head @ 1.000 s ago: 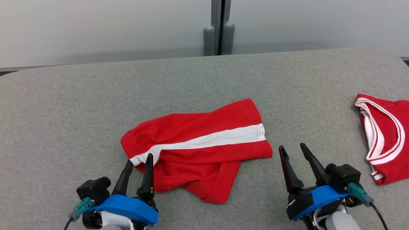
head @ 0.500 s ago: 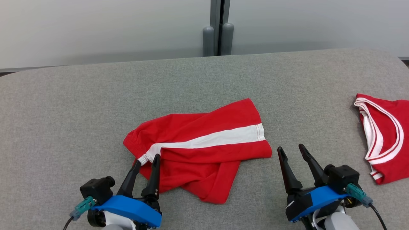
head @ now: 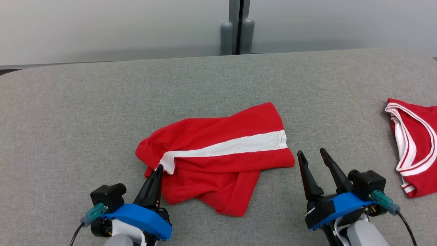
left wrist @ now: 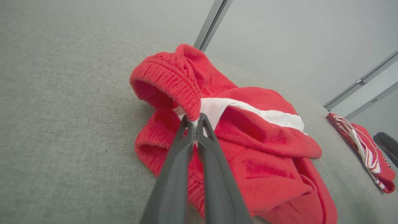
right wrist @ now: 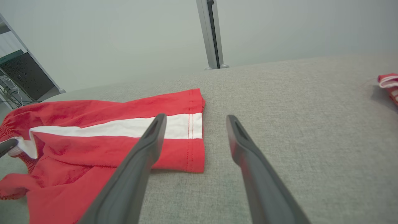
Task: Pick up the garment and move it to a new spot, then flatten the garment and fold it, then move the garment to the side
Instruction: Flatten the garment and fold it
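Garment (head: pixel 218 167) red w/ white stripe; 2nd garment (head: pixel 422 136) red, white trim; tabletop (head: pixel 102 102) grey.

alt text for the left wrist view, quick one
The left gripper, shut, pinches the elastic waistband of crumpled red shorts with a white side stripe, lying on a grey fabric surface. A second red-and-white garment lies farther off at the right.

No readable text, label, brand, number or sign appears on anything.

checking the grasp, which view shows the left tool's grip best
Left wrist view, closest: left tool shut on the red shorts at the waistband. Head view shows it smaller, from above; right wrist view, its tip at far left.
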Available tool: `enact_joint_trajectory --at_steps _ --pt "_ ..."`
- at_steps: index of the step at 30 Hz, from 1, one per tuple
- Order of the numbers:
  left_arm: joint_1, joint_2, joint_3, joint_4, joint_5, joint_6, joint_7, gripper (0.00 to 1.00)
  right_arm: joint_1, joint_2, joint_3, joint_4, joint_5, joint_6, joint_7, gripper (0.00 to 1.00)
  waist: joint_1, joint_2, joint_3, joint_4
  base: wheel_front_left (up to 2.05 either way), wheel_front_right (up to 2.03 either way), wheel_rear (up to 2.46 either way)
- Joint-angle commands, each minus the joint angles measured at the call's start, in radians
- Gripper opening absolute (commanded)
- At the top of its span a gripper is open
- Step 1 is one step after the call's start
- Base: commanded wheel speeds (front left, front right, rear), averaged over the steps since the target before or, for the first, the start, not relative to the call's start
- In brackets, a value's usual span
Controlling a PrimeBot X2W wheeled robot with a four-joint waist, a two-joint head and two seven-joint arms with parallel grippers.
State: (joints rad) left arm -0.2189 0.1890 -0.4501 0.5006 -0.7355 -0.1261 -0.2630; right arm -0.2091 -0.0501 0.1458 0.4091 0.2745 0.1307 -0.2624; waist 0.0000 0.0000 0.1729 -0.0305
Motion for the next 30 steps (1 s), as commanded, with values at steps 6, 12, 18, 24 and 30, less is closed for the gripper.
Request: enact_joint_trajectory --at_steps 6,12,18,24,30 --pt "-0.048 0.0 -0.037 0.0 0.003 -0.008 -0.002 0.0 -0.122 -0.002 0.013 0.14 0.062 0.0 -0.003 1.0 0.0 0.0 0.026 0.045 0.0 0.0 0.0" --pt "-0.065 -0.006 -0.061 -0.006 0.012 -0.008 -0.002 0.0 -0.237 -0.002 0.0 0.32 0.122 0.0 -0.003 1.0 0.0 0.0 0.053 0.088 0.0 0.0 0.0" --pt "-0.068 -0.014 -0.058 -0.012 0.026 -0.005 -0.002 0.0 -0.303 -0.002 0.017 0.417 0.166 0.0 -0.003 1.0 0.0 0.0 0.07 0.1 0.0 0.0 0.0" --pt "-0.08 -0.018 -0.047 -0.019 0.042 -0.005 -0.002 0.0 -0.331 -0.002 0.037 0.437 0.177 0.0 -0.003 1.0 0.0 0.0 0.092 0.101 0.0 0.0 0.0" --pt "-0.086 -0.022 -0.045 -0.022 0.05 -0.005 -0.002 0.0 -0.346 -0.002 0.047 0.452 0.187 0.0 -0.003 1.0 0.0 0.0 0.107 0.102 0.0 0.0 0.0"
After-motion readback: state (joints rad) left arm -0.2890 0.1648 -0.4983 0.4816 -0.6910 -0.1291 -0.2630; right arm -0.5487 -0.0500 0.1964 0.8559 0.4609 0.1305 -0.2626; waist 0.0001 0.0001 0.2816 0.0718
